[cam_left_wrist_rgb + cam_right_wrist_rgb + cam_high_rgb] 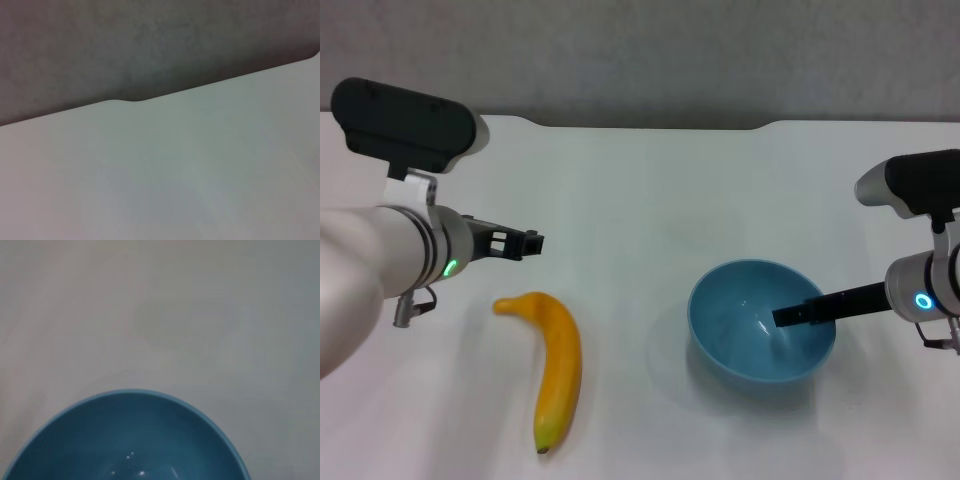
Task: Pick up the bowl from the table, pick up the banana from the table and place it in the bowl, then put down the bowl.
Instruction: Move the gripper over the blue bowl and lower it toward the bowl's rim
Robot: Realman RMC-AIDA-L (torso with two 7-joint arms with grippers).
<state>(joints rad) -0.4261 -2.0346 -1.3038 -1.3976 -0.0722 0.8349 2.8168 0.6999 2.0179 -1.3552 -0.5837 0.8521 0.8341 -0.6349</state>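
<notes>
The light-blue bowl (pixel 745 325) sits right of centre on the white table (pixel 650 180). My right gripper (pixel 802 312) reaches in from the right across the bowl's right rim, with one dark finger (pixel 820 305) inside against the wall, not yet shut on the rim. The right wrist view shows the bowl's inside (pixel 125 440) close below the camera. The yellow-orange banana (pixel 558 365) lies on the table at the front left, its dark tip toward me. My left gripper (pixel 518 242) hovers just behind the banana's far end, apart from it and holding nothing.
The table's notched far edge (pixel 650 125) runs along the back, with a grey wall behind it. The left wrist view shows only bare tabletop (pixel 200 175) and that far edge (pixel 125 101). White tabletop lies between the banana and the bowl.
</notes>
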